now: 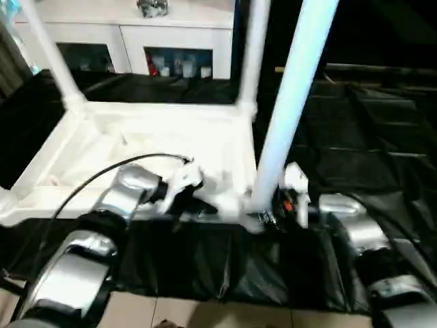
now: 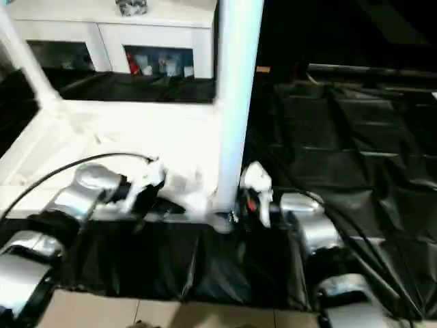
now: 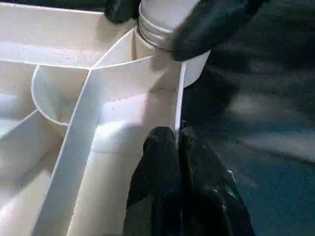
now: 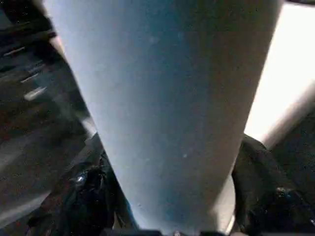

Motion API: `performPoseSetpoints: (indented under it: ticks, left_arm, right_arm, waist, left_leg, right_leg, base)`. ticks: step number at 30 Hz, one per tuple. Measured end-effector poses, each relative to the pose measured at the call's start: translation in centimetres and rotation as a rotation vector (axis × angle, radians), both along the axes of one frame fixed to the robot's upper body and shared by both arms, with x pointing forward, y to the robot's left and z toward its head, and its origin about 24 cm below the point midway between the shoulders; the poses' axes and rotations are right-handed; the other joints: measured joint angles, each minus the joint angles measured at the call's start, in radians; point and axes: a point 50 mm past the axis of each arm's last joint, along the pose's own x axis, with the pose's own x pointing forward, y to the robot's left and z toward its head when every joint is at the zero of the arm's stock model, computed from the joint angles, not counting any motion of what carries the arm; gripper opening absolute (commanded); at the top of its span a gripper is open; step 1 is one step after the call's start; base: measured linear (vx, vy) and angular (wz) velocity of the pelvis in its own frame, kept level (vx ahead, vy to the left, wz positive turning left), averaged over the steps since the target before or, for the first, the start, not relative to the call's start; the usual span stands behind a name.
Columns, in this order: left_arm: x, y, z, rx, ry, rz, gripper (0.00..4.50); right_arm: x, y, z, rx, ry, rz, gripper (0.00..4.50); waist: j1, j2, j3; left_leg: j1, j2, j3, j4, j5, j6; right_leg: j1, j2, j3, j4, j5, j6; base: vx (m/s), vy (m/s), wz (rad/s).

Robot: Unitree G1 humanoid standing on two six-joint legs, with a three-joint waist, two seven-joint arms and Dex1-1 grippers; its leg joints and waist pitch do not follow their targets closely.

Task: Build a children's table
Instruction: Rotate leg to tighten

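The white tabletop lies upside down on a black sheet, ribs facing up. Three white legs stand upright in its corner sockets: far left, far right and near right. My left gripper is shut on the thin rim wall of the tabletop, close beside the near right socket. My right gripper reaches in from the right, its black fingers closed on either side of the near right leg, just above the socket.
A white cabinet with glass doors stands behind the tabletop. Black sheeting covers the ground to the right and front. Pale floor tiles show at the near edge. A black cable arcs over my left forearm.
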Motion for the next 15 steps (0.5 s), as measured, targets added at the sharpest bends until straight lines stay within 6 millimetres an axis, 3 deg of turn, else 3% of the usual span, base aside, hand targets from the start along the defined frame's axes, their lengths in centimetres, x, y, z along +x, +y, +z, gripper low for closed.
performPoseSetpoints:
  ticks: [6, 10, 12, 15]
  left_arm:
    - [0.7, -3.7, -0.5, -0.042, -0.032, 0.200, 0.00]
    - [0.8, -4.4, -0.5, -0.050, -0.048, 0.231, 0.00]
    - [0.8, -4.5, -0.4, -0.052, -0.053, 0.229, 0.00]
    - [0.9, -4.2, -0.3, -0.052, -0.068, 0.222, 0.00]
  right_arm:
    - [2.3, 0.8, -0.1, -0.008, -0.008, -0.434, 2.65]
    - [2.7, 1.1, 0.1, -0.022, -0.015, -0.513, 2.65]
    - [2.8, 1.2, 0.2, -0.025, -0.022, -0.516, 3.35]
    - [2.7, 1.4, 0.2, -0.030, -0.037, -0.489, 3.45]
  waist:
    - [-0.016, 0.002, -0.001]
    - [-0.015, 0.004, -0.002]
    - [-0.014, 0.005, -0.003]
    - [-0.016, 0.005, -0.003]
  left_leg:
    - [0.000, -0.004, 0.000, 0.001, 0.000, 0.000]
    - [-0.001, -0.004, 0.000, 0.000, 0.000, 0.000]
    - [-0.001, -0.004, 0.000, 0.000, 0.000, 0.000]
    - [-0.002, -0.003, -0.001, 0.000, 0.000, 0.000]
  right_leg:
    - [0.000, -0.003, 0.001, -0.001, 0.000, 0.000]
    - [0.000, -0.003, 0.001, -0.001, 0.000, 0.000]
    - [0.000, -0.003, 0.001, 0.000, 0.001, -0.002]
    - [-0.002, -0.002, 0.000, 0.000, 0.003, -0.005]
  base:
    - [0.000, 0.000, 0.00]
    - [0.000, 0.000, 0.00]
    - [0.000, 0.000, 0.00]
    - [0.000, 0.000, 0.00]
